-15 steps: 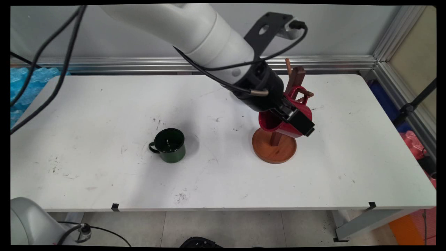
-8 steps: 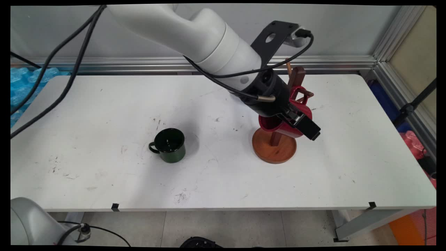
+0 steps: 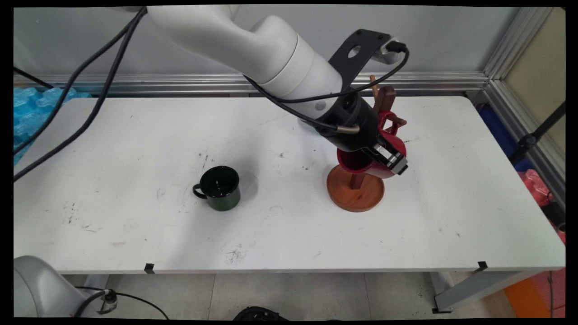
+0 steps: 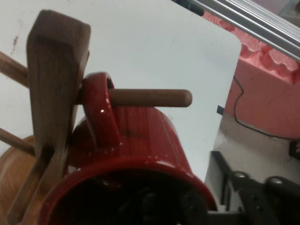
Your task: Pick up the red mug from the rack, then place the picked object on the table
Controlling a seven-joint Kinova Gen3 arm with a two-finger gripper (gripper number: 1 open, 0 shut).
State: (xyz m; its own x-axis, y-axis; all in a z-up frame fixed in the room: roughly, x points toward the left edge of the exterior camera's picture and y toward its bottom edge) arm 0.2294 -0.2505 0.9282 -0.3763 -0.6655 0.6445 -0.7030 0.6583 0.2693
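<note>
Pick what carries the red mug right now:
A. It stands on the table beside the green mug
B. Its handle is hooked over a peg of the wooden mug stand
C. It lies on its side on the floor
B: the red mug's handle loops over a peg of the wooden stand.

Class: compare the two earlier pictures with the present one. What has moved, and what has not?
The gripper, at the red mug hanging on the wooden stand, swung out to the right, then drew back in against the mug. The red mug hardly shifted on its peg. The green mug and the stand stayed put.
</note>
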